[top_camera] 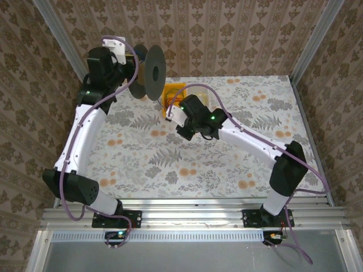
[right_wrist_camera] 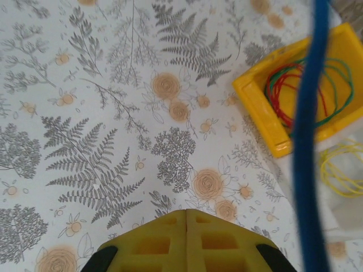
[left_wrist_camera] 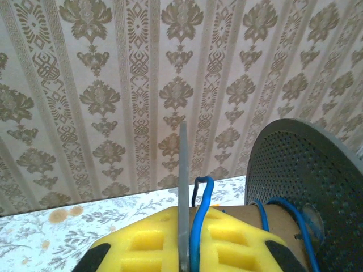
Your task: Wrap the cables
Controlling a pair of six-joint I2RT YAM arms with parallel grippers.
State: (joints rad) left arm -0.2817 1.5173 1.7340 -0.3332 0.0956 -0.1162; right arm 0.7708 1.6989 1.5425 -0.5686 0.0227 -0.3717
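At the back left, my left gripper (top_camera: 130,59) holds up the black spool (top_camera: 153,72). In the left wrist view its yellow pads (left_wrist_camera: 142,243) are shut on the spool's thin near flange (left_wrist_camera: 182,170), with the blue cable (left_wrist_camera: 199,221) pinched beside it. That cable bends over the pads and runs onto the cardboard core (left_wrist_camera: 278,221) before the perforated far flange (left_wrist_camera: 309,175). My right gripper (top_camera: 172,113) hangs over the table, its pads (right_wrist_camera: 227,246) shut with nothing between them. A blurred blue cable (right_wrist_camera: 309,141) crosses close in front of the right wrist camera.
A yellow tray (right_wrist_camera: 258,113) (top_camera: 173,93) at the back edge of the table holds red and green cable coils (right_wrist_camera: 306,79). A yellow cable coil (right_wrist_camera: 340,167) lies on a white patch just beside it. The floral table (top_camera: 170,158) is walled on three sides by patterned panels.
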